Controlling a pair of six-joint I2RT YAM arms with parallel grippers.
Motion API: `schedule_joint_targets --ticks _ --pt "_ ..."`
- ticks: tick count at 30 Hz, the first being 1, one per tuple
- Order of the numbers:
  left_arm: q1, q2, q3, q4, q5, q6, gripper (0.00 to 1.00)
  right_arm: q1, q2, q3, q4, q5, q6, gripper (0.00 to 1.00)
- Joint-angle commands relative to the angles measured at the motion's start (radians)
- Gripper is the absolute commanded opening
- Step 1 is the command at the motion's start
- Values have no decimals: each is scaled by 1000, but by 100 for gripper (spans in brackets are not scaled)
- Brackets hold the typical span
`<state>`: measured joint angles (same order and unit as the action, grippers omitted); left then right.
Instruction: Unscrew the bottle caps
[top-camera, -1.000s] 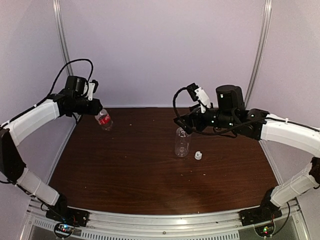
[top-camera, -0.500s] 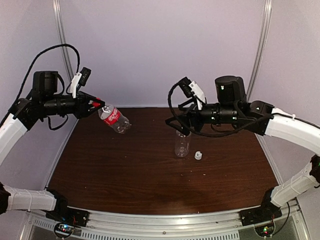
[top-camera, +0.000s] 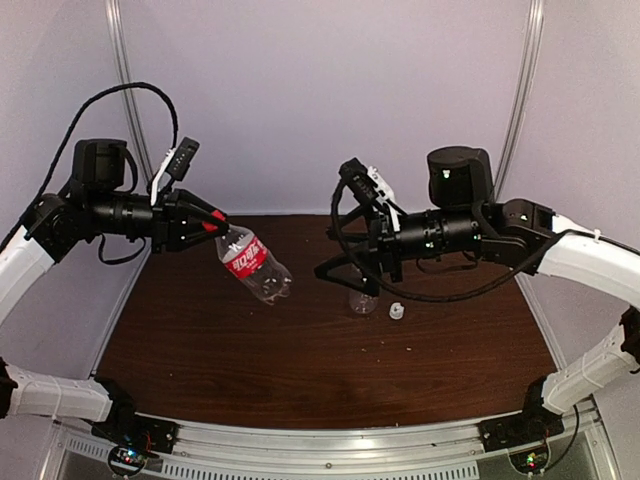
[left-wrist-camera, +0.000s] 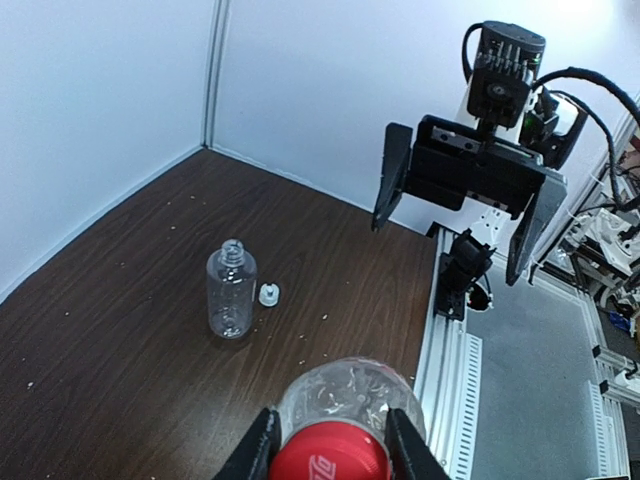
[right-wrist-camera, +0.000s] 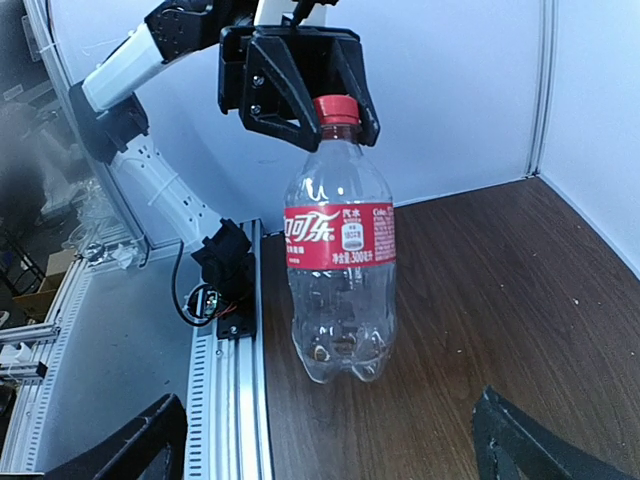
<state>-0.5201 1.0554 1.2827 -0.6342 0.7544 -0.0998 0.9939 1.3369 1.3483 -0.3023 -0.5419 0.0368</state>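
Table (top-camera: 300, 370): white cap (left-wrist-camera: 269, 293), seemingly loose, evades right wrist.

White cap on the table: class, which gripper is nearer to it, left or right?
Right. The right gripper hangs open in the air near the white cap; the left gripper is farther off to the left, shut on the red-labelled bottle.
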Motion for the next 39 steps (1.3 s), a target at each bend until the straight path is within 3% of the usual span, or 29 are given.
schedule_joint_targets --ticks 1,10,20,31,36,39 --pt "-57 16 31 92 78 -22 13 27 30 37 11 -60 25 100" --pt "-226 82 68 120 -8 -25 11 56 127 124 -37 -44 19 100" --pt "-300 142 101 174 -64 -36 11 75 146 56 24 -93 51 98" --pt "-302 137 94 189 -60 -38 12 77 180 48 51 -134 51 73" --pt "-302 117 56 244 -48 -42 26 77 170 12 108 -156 60 50" --pt "-302 83 9 320 -42 -58 46 77 144 -40 181 -161 86 43"
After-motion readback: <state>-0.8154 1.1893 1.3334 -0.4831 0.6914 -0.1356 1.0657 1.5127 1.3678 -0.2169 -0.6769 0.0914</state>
